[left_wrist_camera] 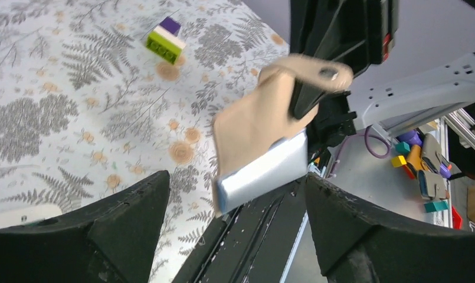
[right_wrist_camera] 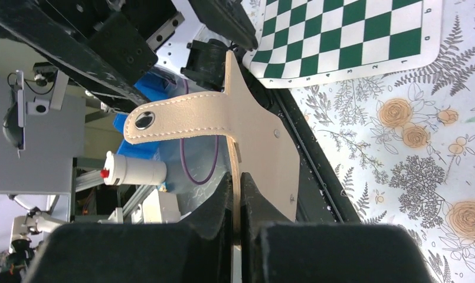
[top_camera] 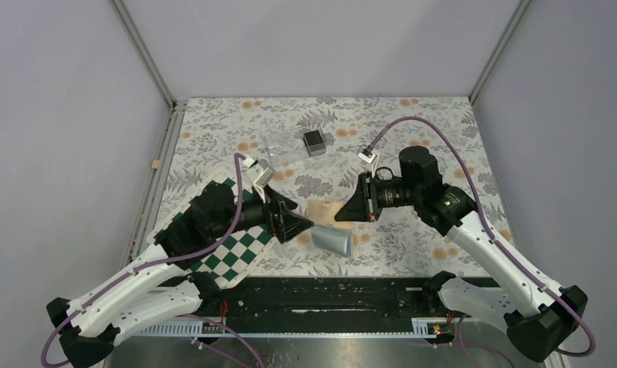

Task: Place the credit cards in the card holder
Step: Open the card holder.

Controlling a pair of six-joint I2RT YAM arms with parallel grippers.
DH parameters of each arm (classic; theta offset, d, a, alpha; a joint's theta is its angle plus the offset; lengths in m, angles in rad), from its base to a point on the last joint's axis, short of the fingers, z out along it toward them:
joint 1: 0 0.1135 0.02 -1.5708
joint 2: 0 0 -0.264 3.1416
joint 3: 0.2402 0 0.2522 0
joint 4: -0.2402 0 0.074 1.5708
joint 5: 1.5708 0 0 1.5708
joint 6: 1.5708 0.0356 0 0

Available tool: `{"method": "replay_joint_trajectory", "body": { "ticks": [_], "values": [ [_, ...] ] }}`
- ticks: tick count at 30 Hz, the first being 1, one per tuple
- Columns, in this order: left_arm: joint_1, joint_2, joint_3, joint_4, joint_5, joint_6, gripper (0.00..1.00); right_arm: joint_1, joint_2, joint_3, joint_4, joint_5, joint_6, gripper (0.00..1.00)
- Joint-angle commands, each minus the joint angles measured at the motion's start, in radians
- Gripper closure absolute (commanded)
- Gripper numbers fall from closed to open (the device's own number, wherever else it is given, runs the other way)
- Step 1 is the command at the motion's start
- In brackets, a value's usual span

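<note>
**Card holder held up between my two arms**

My right gripper [right_wrist_camera: 236,194] is clamped on the tan card holder [right_wrist_camera: 264,153], holding it up off the table [top_camera: 443,123]. The holder's long axis slopes down from that grip, and its blue-lined half hangs towards my left gripper [top_camera: 301,228]. That gripper is moving just beside the holder, jaws apart and holding nothing. I see no credit cards by the holder. A small dark thing [top_camera: 314,142] lies well beyond it, too small to tell.

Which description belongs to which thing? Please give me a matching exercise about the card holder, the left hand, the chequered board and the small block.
1 card holder
2 left hand
3 chequered board
4 small block

a open
b green and white
c purple and yellow-green
d clamped in the right hand

Pairs: 1-d, 2-a, 3-b, 4-c.
</note>
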Motion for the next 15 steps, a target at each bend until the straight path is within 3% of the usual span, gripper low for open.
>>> {"method": "replay_joint_trajectory", "body": {
  "ticks": [1, 8, 15],
  "values": [
    [0.007, -0.069, -0.096, -0.043, -0.092, -0.050, 0.17, -0.036, -0.031, -0.010, 0.035, -0.003, 0.034, 1.00],
    [0.006, -0.075, -0.203, 0.018, -0.090, -0.083, 0.20, -0.049, -0.024, -0.011, 0.069, -0.080, 0.068, 1.00],
    [0.007, -0.011, -0.185, 0.056, -0.081, -0.058, 0.23, -0.049, -0.014, -0.023, 0.138, -0.122, 0.126, 1.00]
  ]
}}
